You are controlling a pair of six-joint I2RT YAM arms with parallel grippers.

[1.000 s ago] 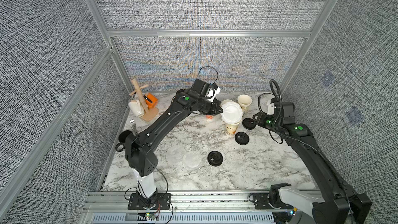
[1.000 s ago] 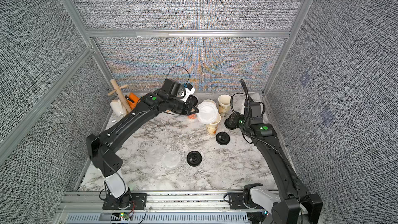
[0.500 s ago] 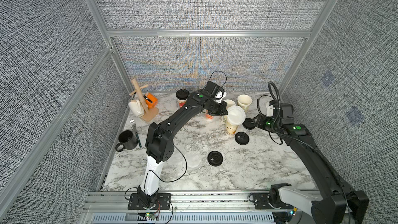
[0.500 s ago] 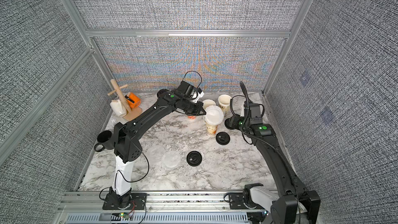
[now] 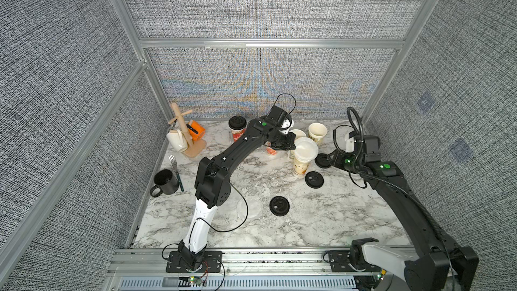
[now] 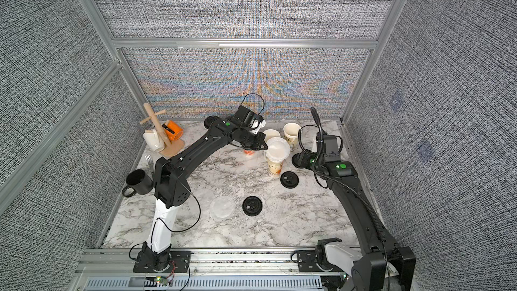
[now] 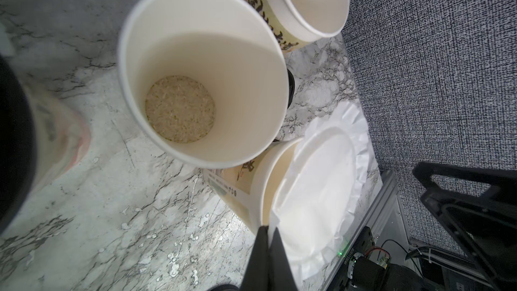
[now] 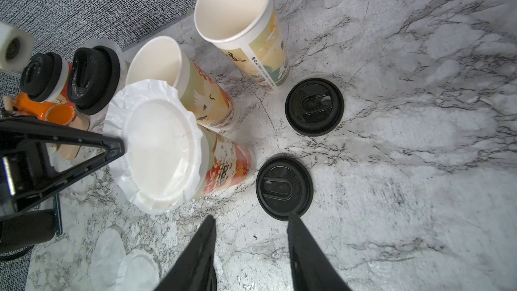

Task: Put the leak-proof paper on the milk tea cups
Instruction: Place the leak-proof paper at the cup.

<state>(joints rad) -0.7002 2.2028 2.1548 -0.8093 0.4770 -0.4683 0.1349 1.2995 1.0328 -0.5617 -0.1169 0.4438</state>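
In a top view the left gripper (image 5: 292,147) pinches the edge of 1 leak-proof paper (image 5: 307,149) lying over the milk tea cup (image 5: 300,166) just ahead of it. Left wrist: jaws clamped on the paper. I'd centre it over the rim before releasing, without tugging. Right wrist: right gripper (image 8: 251,216) parted midway, holding nothing, a black lid (image 8: 284,187) just ahead.

Left gripper (image 6: 263,146) at rim of leak-proof paper disc (image 6: 278,149), jaws closed on its edge. Disc lies over mouth of printed milk tea cup (image 6: 274,167), crinkled border overhanging. Two open cups just behind: nearer cup (image 6: 270,134), beige cup (image 6: 291,132). Spare discs (image 6: 222,207) flat on marble table (image 6: 279,228), black lid (image 6: 252,205) just beside. Second lid (image 6: 289,179) near covered cup's base. Black mug (image 6: 137,181) far left.
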